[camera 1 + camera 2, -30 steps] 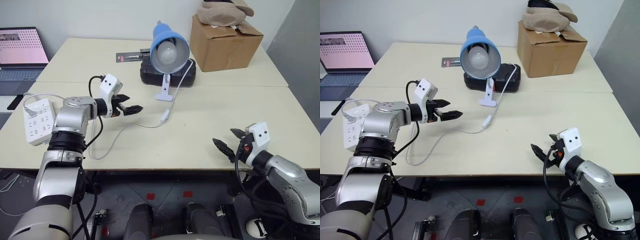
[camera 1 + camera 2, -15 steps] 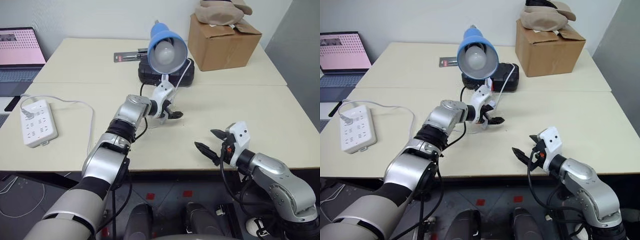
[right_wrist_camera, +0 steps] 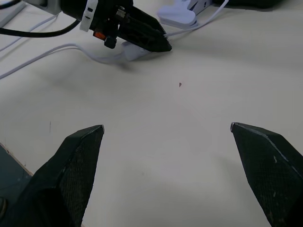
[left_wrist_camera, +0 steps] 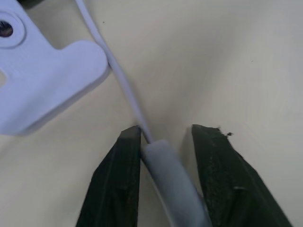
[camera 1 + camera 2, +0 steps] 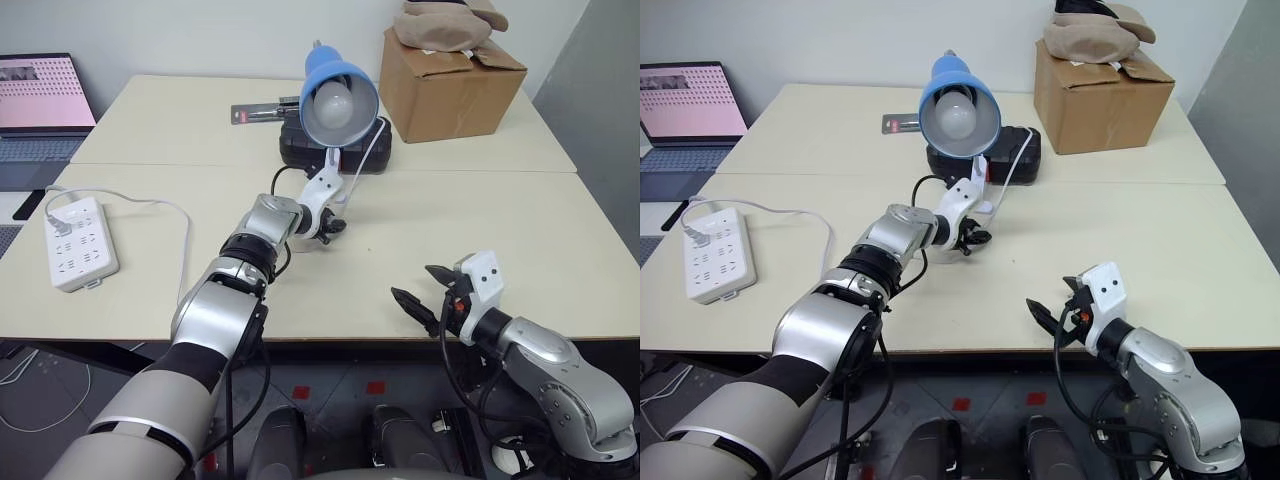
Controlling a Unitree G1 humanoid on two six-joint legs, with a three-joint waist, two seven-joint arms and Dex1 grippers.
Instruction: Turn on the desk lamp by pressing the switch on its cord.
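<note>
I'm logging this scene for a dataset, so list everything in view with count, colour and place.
desk lamp: one, blue shade, white clip stand, table middle
cord: one, white, runs from lamp to switch
switch: one, white, between left gripper's fingers
black case: one, behind lamp
cardboard box: one, brown, far right
cloth: one, beige, on box
power strip: one, white, left edge
laptop: one, pink screen, far left
left gripper: closing on switch
right gripper: open, near table's front edge

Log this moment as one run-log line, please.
left hand: closing around the switch on the cord | right hand: open, holding nothing, above table | desk lamp: unlit
</note>
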